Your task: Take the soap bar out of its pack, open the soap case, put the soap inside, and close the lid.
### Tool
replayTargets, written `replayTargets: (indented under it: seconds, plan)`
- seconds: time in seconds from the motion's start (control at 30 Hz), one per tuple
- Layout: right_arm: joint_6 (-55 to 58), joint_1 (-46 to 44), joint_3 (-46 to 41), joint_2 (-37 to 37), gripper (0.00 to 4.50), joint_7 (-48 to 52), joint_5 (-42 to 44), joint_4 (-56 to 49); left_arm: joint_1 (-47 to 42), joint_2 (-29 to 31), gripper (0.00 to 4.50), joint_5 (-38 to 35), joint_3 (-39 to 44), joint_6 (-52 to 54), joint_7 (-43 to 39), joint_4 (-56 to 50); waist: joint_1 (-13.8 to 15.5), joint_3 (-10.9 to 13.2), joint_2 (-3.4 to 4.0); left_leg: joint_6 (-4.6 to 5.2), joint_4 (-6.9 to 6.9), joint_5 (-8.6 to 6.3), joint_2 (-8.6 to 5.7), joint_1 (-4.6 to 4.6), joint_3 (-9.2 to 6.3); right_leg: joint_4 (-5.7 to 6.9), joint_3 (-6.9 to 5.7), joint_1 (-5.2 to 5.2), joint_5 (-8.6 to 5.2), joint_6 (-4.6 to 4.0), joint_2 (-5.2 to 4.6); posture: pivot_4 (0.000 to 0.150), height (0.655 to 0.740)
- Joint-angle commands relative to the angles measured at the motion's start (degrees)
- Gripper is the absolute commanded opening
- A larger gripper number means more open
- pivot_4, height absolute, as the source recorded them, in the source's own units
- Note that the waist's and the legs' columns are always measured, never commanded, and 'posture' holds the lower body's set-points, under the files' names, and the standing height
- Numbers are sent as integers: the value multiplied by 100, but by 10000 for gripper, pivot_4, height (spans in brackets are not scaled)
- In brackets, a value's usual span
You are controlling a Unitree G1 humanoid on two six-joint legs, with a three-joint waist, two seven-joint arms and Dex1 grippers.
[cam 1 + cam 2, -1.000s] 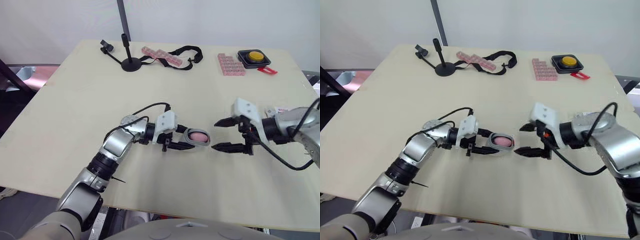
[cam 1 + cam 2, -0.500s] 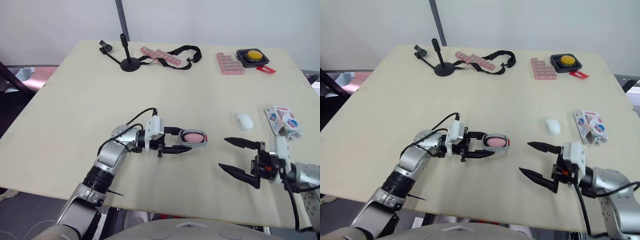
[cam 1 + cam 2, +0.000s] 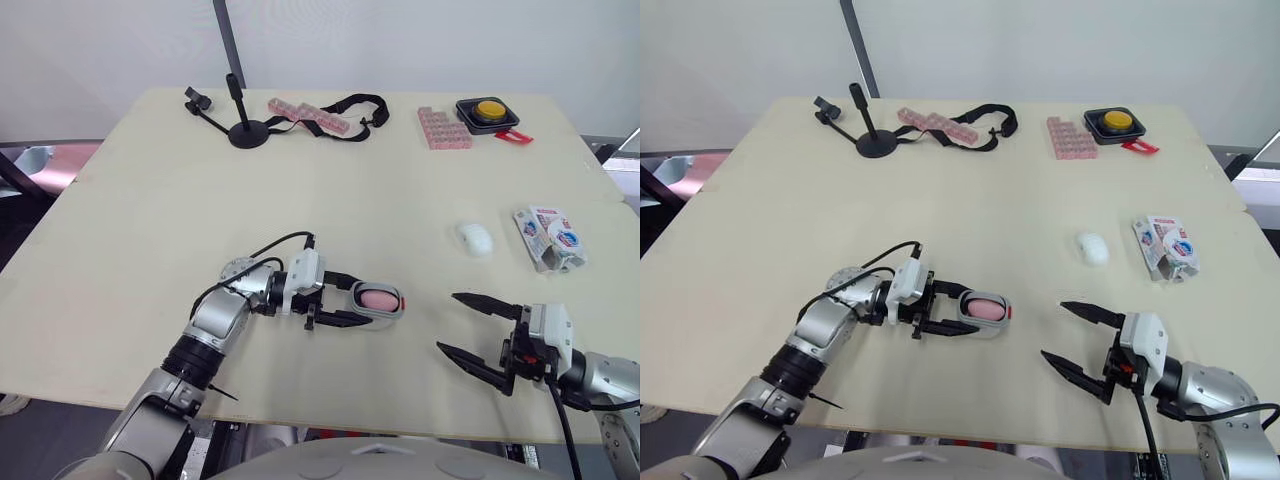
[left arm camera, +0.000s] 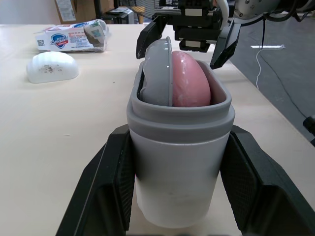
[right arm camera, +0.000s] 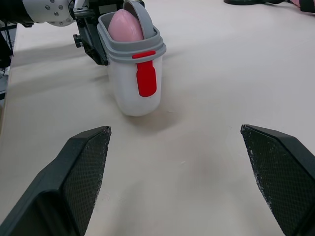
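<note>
Two claws now stand well apart: the right claw, open-jawed and empty, has backed off toward the near edge of the counter; the left claw stays clamped on the soap case. The soap sits inside; the grey lid seems still tilted open, so closing remains.

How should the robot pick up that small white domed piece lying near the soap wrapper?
Probably from straight above, with the open right gripper closing across the narrow width of the white domed piece. It lies dome up, flat on the table, an oval with bare table all round; the soap wrapper lies apart from it.
</note>
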Motion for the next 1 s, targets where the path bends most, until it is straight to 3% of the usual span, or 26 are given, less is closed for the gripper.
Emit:
replayTargets:
  seconds: [0.03, 0.3, 0.67, 1.0]
  plan:
    - [52, 8, -246, -99, 45000, -160, 258, -48, -156, -99, 19365, -134, 268, -277, 5, 206, 5, 0, 0, 0, 0, 0, 0, -1, 0, -2, -1, 1, 0, 0, 0, 1500, 7385]
    - [949, -443, -1041, 48, 45000, -1408, 1142, 75, -259, -310, 19365, -143, 450, -828, 8, 421, 15, 0, 0, 1, -4, 0, -6, -4, -2, -10, -3, 1, 1, 1, -5, 1500, 7385]
    - [3016, -1800, -638, -58, 45000, -3823, 610, -70, -276, -361, 19365, -87, 442, -778, 52, 410, 13, 1, 2, -27, -28, 17, -10, 1, -3, -23, -6, 4, 1, 2, -1, 1500, 7385]
    - [3480, -2438, -167, 18, 45000, -4458, 15, 375, -268, -387, 19365, -79, 409, -701, 91, 343, 72, 1, 3, -29, -36, 17, -16, -11, -3, -33, -11, 4, 2, 4, -5, 1500, 7385]
